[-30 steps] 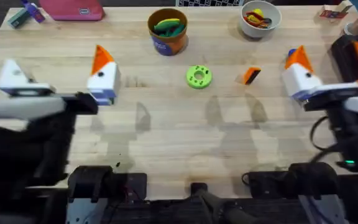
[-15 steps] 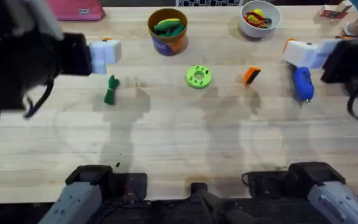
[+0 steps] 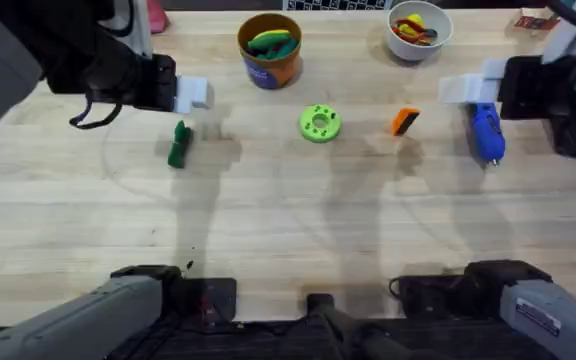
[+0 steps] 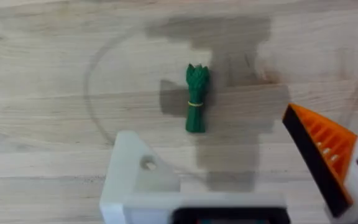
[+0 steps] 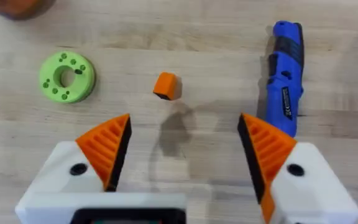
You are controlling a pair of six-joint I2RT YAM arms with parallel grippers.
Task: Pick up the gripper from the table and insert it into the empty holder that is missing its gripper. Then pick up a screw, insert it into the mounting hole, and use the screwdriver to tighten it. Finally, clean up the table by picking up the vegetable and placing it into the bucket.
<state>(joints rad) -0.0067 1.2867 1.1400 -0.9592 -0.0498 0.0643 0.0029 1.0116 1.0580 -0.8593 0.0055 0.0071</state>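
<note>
The small orange gripper (image 3: 404,121) (image 5: 165,85) lies on the table between the lime green holder (image 3: 319,123) (image 5: 67,76) and the blue screwdriver (image 3: 487,133) (image 5: 284,102). My right gripper (image 3: 460,90) (image 5: 185,118) hovers open, high above these three. The dark green vegetable (image 3: 178,143) (image 4: 196,98) lies at the left. Above it my left gripper (image 3: 196,95) (image 4: 209,132) is open and empty, with one finger bare white and the other carrying an orange pad. The orange-brown bucket (image 3: 269,50) stands at the far middle. A screw is out of view.
A green-and-yellow toy (image 3: 272,42) sits inside the bucket. A white bowl (image 3: 419,40) of red and yellow bits stands at the far right. A pink case lies at the far left edge. Bare wood spans the near half of the table.
Both arms have reached out toward the far side and come down, uncovering the vegetable and the screwdriver. The objects on the table have stayed where they were.
</note>
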